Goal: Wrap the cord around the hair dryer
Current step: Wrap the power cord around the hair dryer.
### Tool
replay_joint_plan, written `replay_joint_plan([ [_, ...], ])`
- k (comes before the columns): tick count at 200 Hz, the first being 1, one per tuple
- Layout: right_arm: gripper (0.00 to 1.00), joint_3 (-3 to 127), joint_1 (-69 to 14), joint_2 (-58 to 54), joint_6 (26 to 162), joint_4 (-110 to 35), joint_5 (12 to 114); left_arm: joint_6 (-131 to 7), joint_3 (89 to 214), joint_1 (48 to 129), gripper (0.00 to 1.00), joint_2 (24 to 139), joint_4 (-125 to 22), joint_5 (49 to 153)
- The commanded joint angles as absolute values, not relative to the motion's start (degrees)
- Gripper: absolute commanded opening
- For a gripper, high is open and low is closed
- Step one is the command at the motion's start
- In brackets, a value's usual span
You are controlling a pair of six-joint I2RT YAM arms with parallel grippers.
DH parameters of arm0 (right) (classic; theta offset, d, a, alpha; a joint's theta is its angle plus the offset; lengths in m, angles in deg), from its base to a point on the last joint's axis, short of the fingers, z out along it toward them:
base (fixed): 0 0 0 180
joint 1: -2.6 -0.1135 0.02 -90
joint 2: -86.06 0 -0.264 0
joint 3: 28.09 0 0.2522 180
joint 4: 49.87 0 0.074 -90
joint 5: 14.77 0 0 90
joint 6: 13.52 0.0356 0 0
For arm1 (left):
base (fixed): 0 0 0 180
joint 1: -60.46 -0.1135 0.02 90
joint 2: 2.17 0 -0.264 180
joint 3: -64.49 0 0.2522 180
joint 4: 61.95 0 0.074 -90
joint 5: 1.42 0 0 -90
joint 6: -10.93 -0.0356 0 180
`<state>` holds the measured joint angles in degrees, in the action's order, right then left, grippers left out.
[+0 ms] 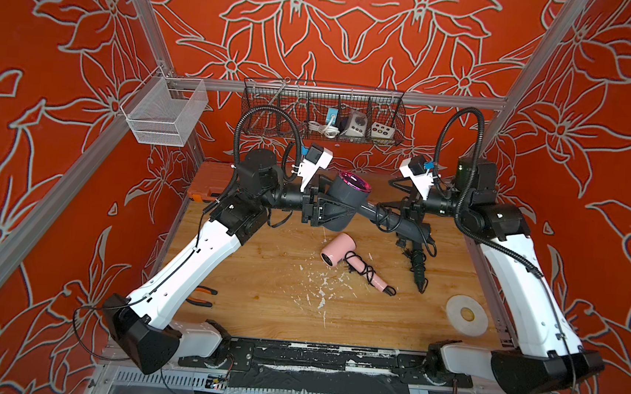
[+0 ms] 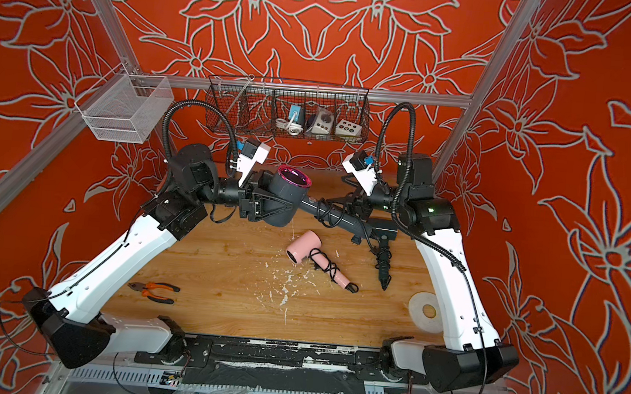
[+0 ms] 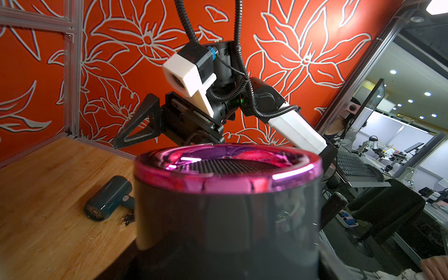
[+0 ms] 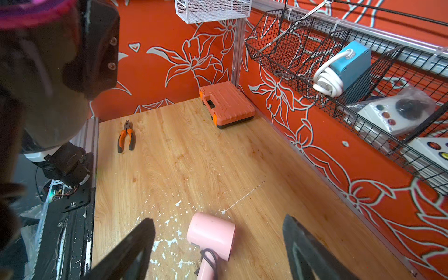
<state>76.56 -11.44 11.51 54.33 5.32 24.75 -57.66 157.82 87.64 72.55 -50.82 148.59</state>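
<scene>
Your left end effector (image 1: 318,209) clamps the dryer (image 1: 345,192) aloft over the far middle of the surface (image 1: 261,278), with some cord (image 1: 381,215) wrapped on its handle (image 1: 405,230). The right end effector (image 4: 218,219) gapes wide, empty. Next, regrasp the dangling cord.

The right gripper (image 4: 217,220) has its two black fingers (image 4: 135,244) wide apart. Between them, down on the wood table (image 4: 194,157), lies a pink dryer (image 4: 211,234) with a black cord (image 4: 209,258) on its handle. A big grey dryer (image 4: 48,84) is close and blurry. Farther off lie pliers (image 4: 126,137) and an orange case (image 4: 228,104) in the corner. A black basket (image 4: 264,36) on the wall holds a blue box (image 4: 351,63).
</scene>
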Motion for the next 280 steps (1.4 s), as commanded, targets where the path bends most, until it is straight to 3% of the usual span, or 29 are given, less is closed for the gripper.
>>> replay_joint_plan([
  [1,0.91,75.4,-11.32,11.88,52.18,7.85,24.78,-52.33,153.89,86.04,0.0,72.52,-60.55,148.82],
  [103,0.98,63.63,-11.29,2.13,55.98,2.58,27.41,-41.4,143.9,77.11,0.0,85.66,-78.24,157.42],
  [218,0.98,69.72,-11.02,-5.47,53.34,18.05,33.59,-50.02,153.02,70.71,0.0,94.64,-63.9,161.93],
  [280,0.98,69.34,-10.91,0.41,56.66,17.74,42.04,-50.55,154.44,70.2,0.0,95.41,-62.25,161.66],
])
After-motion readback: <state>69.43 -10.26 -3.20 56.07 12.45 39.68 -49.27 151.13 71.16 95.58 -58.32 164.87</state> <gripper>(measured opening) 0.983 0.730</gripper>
